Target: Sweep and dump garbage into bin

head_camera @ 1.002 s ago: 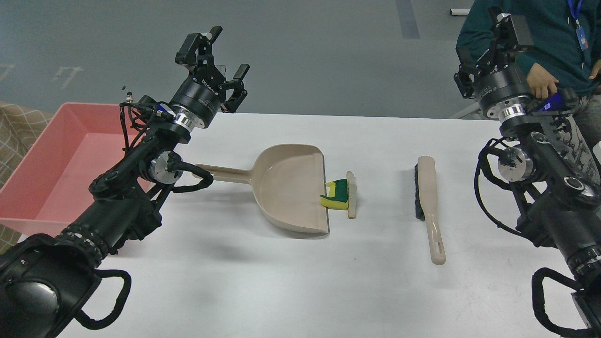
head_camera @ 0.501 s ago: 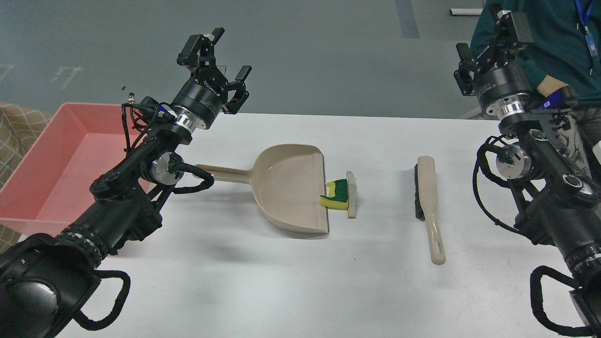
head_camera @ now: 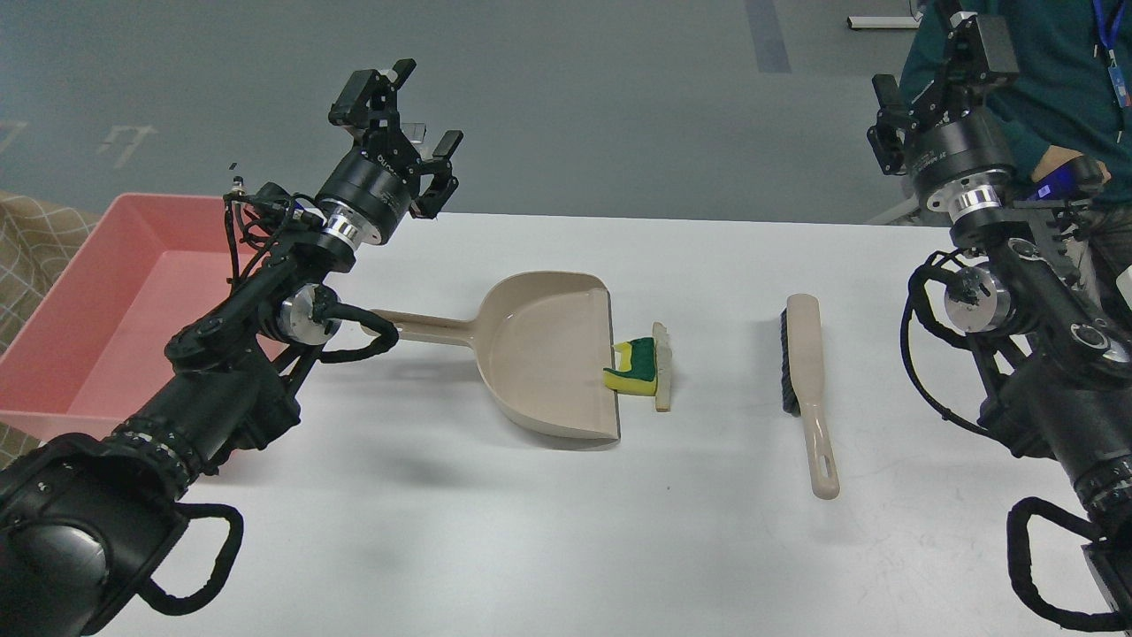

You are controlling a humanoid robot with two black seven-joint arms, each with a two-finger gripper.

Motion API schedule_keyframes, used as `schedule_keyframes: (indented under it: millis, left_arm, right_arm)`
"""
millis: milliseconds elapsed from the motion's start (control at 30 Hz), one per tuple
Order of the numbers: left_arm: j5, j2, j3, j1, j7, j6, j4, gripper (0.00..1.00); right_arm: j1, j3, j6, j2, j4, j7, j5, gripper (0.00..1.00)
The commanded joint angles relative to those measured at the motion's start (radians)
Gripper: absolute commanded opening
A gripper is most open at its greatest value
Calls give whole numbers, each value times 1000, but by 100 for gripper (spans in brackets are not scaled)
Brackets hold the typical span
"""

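Since the garbage is sitting outside the dustpan (head_camera: 548,354) rather than in it, I'd say this job has basically not started. The yellow sponge piece with the green scouring layer (head_camera: 633,368) lies right at the dustpan's open lip, touching or nearly touching the edge, and the thin beige strip (head_camera: 662,367) lies against its far side, so both bits are on the white table (head_camera: 531,531) and not yet pushed in. The dustpan lies flat with its long handle pointing toward the left, its scoop looks bare inside. The brush (head_camera: 806,389) lies by itself well off to the right of the garbage, bristles facing the sponge side, nobody holding it. The pink bin (head_camera: 53,301) sits at the left end of the table and I can't see anything in it. As for the arms, the left gripper (head_camera: 402,111) hangs up in the air above the table's far edge, fingers spread apart and holding nothing, well clear of the dustpan handle. The right gripper (head_camera: 937,62) is up high at the far right, and from this angle I honestly can't tell how its fingers stand, though it doesn't seem to carry anything. So what's left, by my guess: grab brush and dustpan, sweep both pieces in, then tip them into the bin. Pretty much everything.
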Motion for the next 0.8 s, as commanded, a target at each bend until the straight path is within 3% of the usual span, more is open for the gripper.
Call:
schedule_keyframes:
  millis: [0,134,768]
  left_arm:
    - [-2,-2,-1,-1,4,-1,1,98]
    - [0,-4,1,-3,-17,-4,1,98]
    - [0,-22,21,-7,-16,2,-13,98]
  right_arm:
    - [0,-1,6,2,3,3,0,100]
    - [2,0,6,1,6,3,0,100]
    - [4,-3,9,-1,9,1,0,100]
